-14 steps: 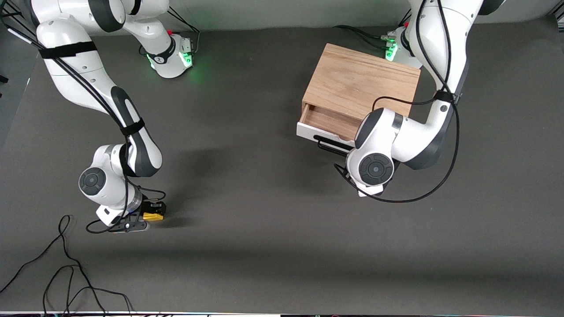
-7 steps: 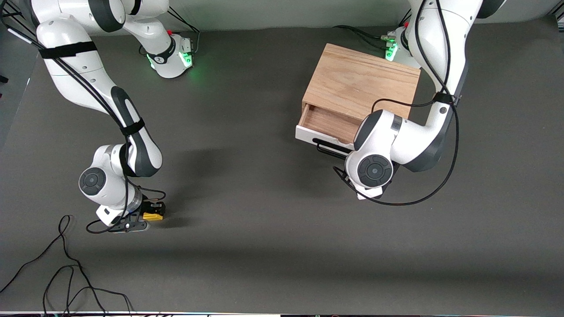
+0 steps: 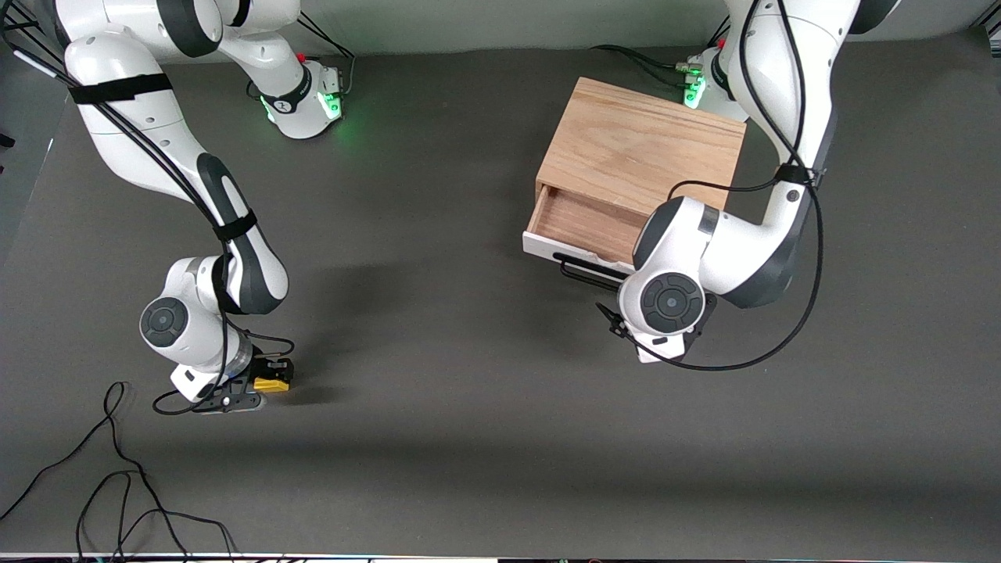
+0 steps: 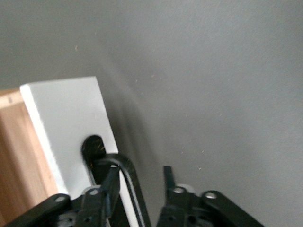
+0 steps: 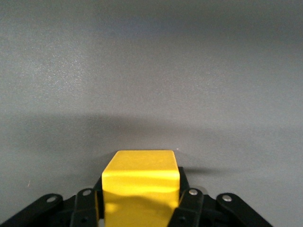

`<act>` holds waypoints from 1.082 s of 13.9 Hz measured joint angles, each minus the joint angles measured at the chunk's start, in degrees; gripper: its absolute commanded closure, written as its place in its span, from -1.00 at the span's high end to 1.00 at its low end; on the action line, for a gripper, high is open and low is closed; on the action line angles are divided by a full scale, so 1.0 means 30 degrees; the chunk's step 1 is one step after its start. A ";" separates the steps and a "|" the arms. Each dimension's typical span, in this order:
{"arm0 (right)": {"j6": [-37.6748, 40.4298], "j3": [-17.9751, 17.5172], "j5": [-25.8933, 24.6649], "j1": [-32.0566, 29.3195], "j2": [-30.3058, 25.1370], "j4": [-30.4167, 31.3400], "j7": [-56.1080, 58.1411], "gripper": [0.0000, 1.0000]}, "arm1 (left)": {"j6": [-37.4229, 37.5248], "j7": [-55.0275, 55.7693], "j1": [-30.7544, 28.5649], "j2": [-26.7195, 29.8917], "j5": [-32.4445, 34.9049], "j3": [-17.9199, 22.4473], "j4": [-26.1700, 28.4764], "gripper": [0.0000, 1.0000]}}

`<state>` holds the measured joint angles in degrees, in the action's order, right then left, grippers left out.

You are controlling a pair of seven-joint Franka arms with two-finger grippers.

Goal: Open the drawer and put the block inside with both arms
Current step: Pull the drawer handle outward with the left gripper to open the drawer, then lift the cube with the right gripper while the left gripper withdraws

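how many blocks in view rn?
1. The yellow block sits between the shut fingers of the right gripper, low at the table toward the right arm's end. The open drawer is partly covered by the left arm, so that part is unchecked.

Bare table between arms, left claw seemingly crowding drawer mouth — handle side

Matt grey table, grained wood cabinet, smooth white drawer front, glossy yellow block

Even, fairly bright overhead light; soft arm shadows fall on the grey worktop. The left wrist view is motion-blurred.
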<state>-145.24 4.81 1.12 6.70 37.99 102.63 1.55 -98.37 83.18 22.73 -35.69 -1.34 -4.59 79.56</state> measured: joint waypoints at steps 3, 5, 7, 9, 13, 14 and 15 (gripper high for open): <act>-0.0001 -0.0008 0.0000 0.0006 -0.0005 -0.0045 0.0000 -0.53 | -0.0008 -0.0211 -0.0105 -0.0011 0.0206 0.0012 -0.0498 1.00; -0.0007 -0.0019 0.0000 0.0042 -0.0033 -0.0209 0.0000 -0.60 | 0.0947 -0.0319 -0.0132 0.0005 0.0232 0.0017 -0.1358 1.00; 0.0319 -0.0066 0.0000 0.0145 -0.0127 -0.0552 0.0000 -0.60 | 0.2993 -0.0554 -0.0356 0.0110 0.0240 0.0023 -0.2782 1.00; 0.1723 -0.0115 0.0000 0.0393 -0.0324 -0.1335 0.0000 -0.60 | 0.5698 -0.2189 -0.0823 0.0516 0.0240 0.0023 -0.4335 1.00; 0.7693 -0.0460 0.0071 0.1100 -0.1439 -0.4656 -0.0510 -0.60 | 0.8766 -0.6731 -0.2283 0.3043 0.0230 0.0042 -0.5236 1.00; 0.9649 -0.0542 0.0134 0.1504 -0.1728 -0.5864 -0.1260 -0.60 | 0.9064 -0.7811 -0.2547 0.3842 0.0233 0.0047 -0.5136 1.00; 1.1387 -0.0578 0.0286 0.1999 -0.1960 -0.7037 -0.2137 -0.61 | 0.9261 -0.8905 -0.2676 0.4601 0.0251 0.0048 -0.4918 1.00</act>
<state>-111.08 3.08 1.98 12.70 32.11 81.52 -4.86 -70.59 56.47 14.71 -21.89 -0.58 -4.45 64.80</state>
